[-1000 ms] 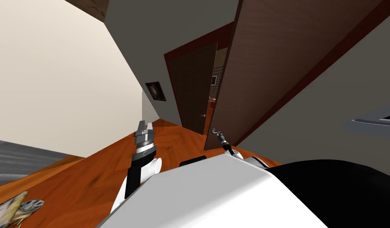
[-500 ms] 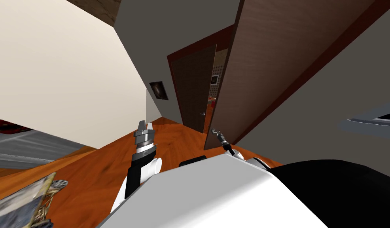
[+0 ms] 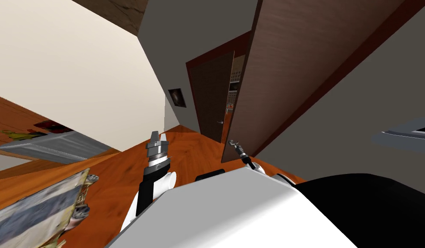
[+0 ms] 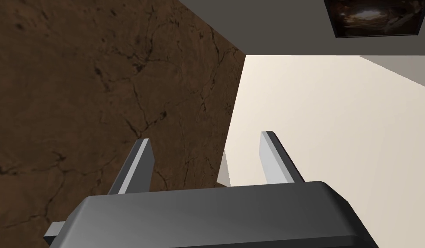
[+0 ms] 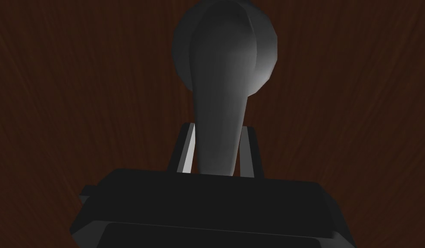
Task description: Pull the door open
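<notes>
Orange wood floor point(image 3: 121, 172) and grey walls point(image 3: 198, 26) surround the dark door point(image 3: 302, 64), which stands just ahead on our right and looks swung partway off its red-brown frame point(image 3: 341, 82), so we judge the pull begun with more swing left. Our right arm reaches low and forward, its end effector point(image 5: 219, 127) pinching the grey lever handle point(image 5: 222, 86) near the door's free edge. Our left end effector point(image 4: 205, 136) points upward, well apart, fingers point(image 4: 272, 155) spread on nothing.
</notes>
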Motion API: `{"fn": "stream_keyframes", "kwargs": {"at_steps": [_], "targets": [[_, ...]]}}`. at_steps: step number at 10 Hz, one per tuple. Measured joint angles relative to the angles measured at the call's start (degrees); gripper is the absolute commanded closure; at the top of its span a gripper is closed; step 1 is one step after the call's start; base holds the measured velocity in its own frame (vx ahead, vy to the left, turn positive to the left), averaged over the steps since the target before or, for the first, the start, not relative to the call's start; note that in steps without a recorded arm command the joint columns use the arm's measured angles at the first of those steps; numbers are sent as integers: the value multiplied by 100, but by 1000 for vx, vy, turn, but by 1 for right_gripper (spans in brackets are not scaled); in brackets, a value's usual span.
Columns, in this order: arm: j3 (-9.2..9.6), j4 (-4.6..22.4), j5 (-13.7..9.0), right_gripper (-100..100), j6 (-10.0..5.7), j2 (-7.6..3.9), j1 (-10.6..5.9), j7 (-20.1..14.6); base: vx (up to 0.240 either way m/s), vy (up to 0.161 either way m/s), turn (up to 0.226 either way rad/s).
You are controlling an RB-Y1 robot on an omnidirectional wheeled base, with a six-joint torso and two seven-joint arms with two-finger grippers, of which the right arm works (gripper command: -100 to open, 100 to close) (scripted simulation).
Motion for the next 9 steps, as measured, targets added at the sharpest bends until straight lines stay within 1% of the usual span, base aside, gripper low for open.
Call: {"fn": "stream_keyframes", "kwargs": {"at_steps": [1,2,3,4,5,6,7,8,9], "targets": [[42,158,12,100,-91,29,-79,1,-52,-24,2],[51,196,17,100,-114,36,-74,4,-132,-20,225],[39,246,1,100,-210,-23,-20,-24,-165,-18,211],[33,150,-13,100,-245,-100,90,-70,-115,-6,108],[45,303,-12,100,-373,-140,72,-119,-124,-20,147],[50,357,-18,100,-501,-186,138,-158,-150,-29,175],[54,366,-25,100,-583,-229,201,-191,-172,-62,228],[77,579,-21,100,-771,-279,175,-254,-129,-55,56],[98,590,-14,100,-856,-288,219,-284,-49,-11,-38]]}}
